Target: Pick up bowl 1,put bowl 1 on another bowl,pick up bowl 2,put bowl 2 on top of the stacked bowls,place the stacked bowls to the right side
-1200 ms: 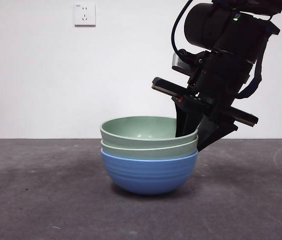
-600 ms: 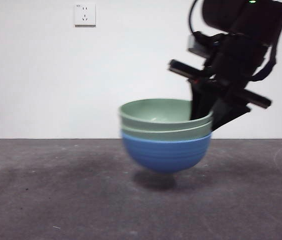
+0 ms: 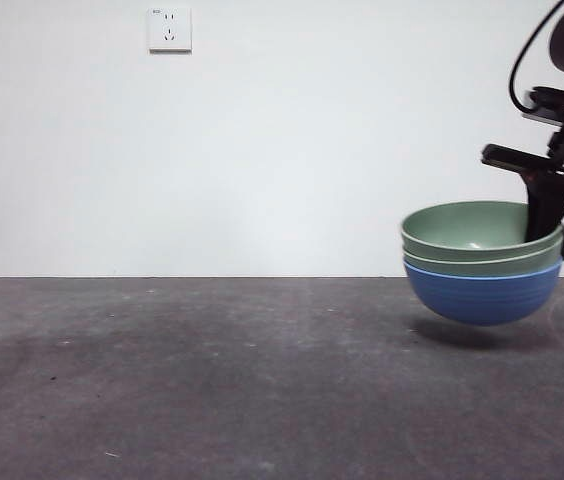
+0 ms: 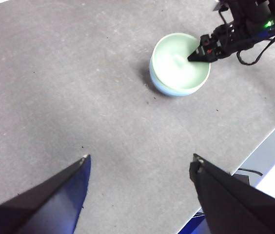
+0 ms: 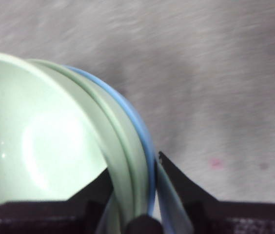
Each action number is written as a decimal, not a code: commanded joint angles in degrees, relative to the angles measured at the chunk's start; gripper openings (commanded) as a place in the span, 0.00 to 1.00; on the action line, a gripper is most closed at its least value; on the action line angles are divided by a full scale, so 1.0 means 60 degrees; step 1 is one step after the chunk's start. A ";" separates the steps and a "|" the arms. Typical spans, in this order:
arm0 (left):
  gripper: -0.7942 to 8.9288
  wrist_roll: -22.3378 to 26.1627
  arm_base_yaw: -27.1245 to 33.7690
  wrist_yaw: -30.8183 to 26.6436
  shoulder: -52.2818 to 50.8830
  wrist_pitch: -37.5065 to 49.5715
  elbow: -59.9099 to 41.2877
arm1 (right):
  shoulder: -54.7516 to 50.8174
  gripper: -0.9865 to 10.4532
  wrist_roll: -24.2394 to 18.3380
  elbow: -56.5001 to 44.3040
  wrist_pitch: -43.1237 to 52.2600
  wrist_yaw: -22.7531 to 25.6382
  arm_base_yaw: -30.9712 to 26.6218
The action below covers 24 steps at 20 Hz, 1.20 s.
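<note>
Aloft: stacked bowls (image 3: 482, 262), three, pinched by right gripper (image 5: 132, 192).

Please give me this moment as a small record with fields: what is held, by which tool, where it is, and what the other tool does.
held object: the stacked bowls, two pale green nested in one blue
holder: right tool, shut on the stack's rims, one jaw inside, one outside
stack position: lifted off the table, shadow beneath, at the front view's right side
stack tilt: roughly level
left tool: open, empty, away from the stack
</note>
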 commanded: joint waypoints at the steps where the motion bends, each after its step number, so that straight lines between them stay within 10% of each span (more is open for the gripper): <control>1: 0.44 0.0073 -0.0047 0.0007 -0.0011 0.0025 -0.0011 | 0.0262 0.08 -0.0153 -0.0036 0.0135 -0.0055 -0.0149; 24: 0.44 -0.0073 -0.0047 -0.0007 -0.0011 0.0018 -0.0011 | 0.0637 0.26 -0.0419 -0.0036 0.0025 -0.0058 -0.0233</control>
